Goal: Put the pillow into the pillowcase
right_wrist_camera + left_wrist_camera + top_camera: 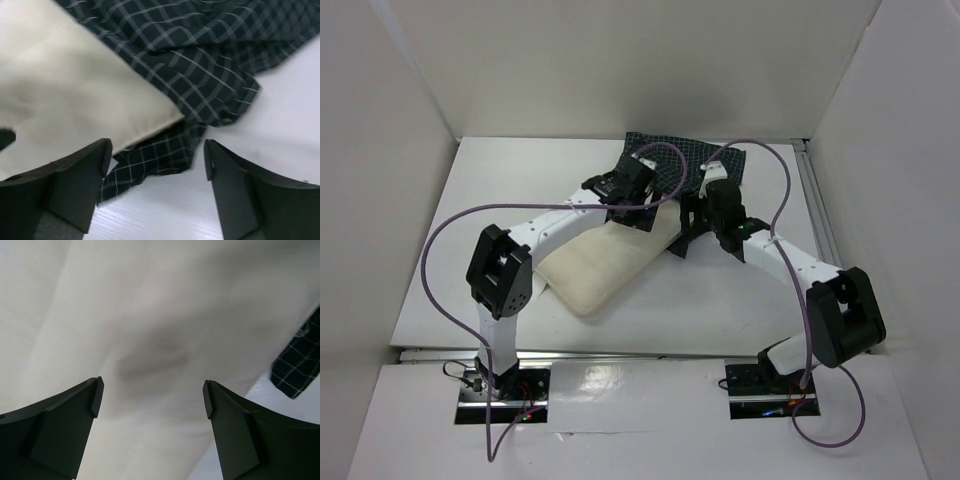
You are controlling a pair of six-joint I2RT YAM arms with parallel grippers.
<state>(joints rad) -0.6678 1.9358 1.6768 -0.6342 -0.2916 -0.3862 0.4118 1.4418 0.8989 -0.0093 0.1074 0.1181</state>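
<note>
The cream pillow (600, 265) lies slanted on the table's middle, its far corner resting on the dark checked pillowcase (685, 160), which lies crumpled at the back. My left gripper (631, 214) is open and empty just over the pillow's far end; the pillow (150, 315) fills the left wrist view between the jaws (152, 390), with a bit of pillowcase (300, 365) at the right. My right gripper (682, 238) is open and empty over the pillowcase's near edge (165, 150), beside the pillow's corner (75, 85); its midpoint (157, 155) is just above the cloth hem.
White walls enclose the table on three sides (620, 70). Bare white table (260, 150) lies right of the pillowcase. Purple cables (760, 150) loop over both arms above the cloth. The table's front edge (620, 352) runs just behind the arm bases.
</note>
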